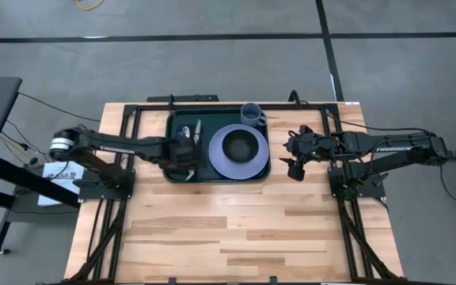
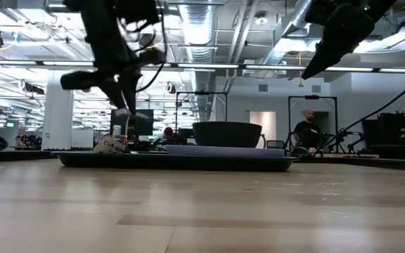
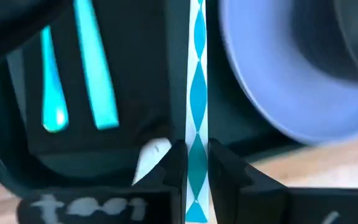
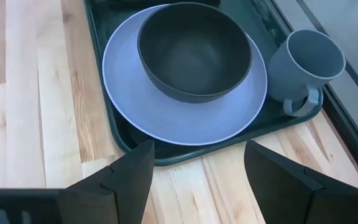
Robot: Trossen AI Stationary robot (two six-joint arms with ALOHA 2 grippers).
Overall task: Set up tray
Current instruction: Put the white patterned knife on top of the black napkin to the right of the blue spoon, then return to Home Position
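The dark green tray (image 1: pixel 206 172) lies on the far middle of the table. On it a lavender plate (image 1: pixel 222 164) carries a dark bowl (image 1: pixel 240 145), and a grey cup (image 1: pixel 252 113) stands in its far right corner. Two teal utensils (image 3: pixel 51 93) lie on a black napkin (image 3: pixel 132 87) in the tray's left part. My left gripper (image 3: pixel 196 168) hangs over that part, shut on a thin utensil patterned blue and white. My right gripper (image 4: pixel 197 180) hovers open above the bare wood to the right of the tray (image 4: pixel 185 155), touching nothing. My left gripper pinches the patterned utensil's handle (image 3: pixel 197 146) between its two fingers (image 3: pixel 174 171), coming from above and pointing down. The utensil runs on past the fingertips, between the napkin and the plate (image 3: pixel 278 93). Whether its far end rests on the tray cannot be seen.
A small pale object (image 3: pixel 151 154) lies in the tray near my left fingers. Bare wood table (image 1: pixel 236 229) stretches over the whole near half. Black frame rails (image 1: pixel 335 198) run along both sides. A person (image 2: pixel 306 130) sits in the room beyond the table.
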